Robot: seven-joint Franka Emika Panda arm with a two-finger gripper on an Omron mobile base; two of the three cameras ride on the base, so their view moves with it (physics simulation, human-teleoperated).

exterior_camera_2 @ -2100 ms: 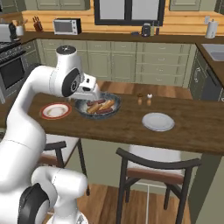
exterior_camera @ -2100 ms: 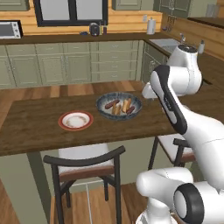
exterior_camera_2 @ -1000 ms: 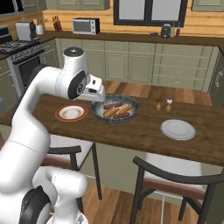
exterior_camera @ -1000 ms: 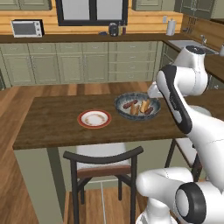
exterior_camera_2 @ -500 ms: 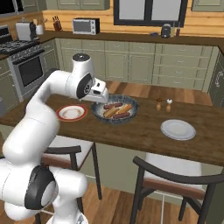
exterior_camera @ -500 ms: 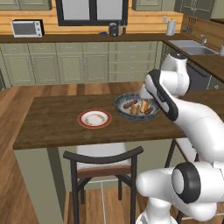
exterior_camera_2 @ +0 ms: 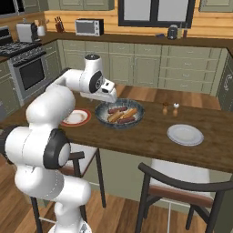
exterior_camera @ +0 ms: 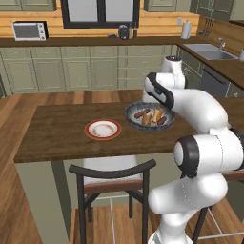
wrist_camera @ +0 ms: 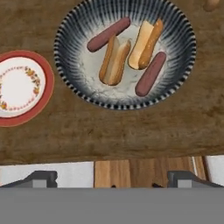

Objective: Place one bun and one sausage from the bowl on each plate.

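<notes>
Fingers [wrist_camera: 41,177] spread wide and empty above wood-grain counter [wrist_camera: 131,131], ribbed dark-blue round bowl [wrist_camera: 74,83] of split buns [wrist_camera: 114,60], smooth sausages [wrist_camera: 151,73], red-rimmed plate [wrist_camera: 41,98] beside

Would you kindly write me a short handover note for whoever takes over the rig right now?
Claw: open, holding nothing, poised above the near edge of the table, just short of the bowl.
Bowl: holds two buns and two sausages.
Red-rimmed plate: beside the bowl, bare.
Grey plate: on the bowl's other side, further off, past the salt and pepper shakers; bare.
Done: nothing placed yet.
Left: one bun and one sausage onto each plate.
</notes>
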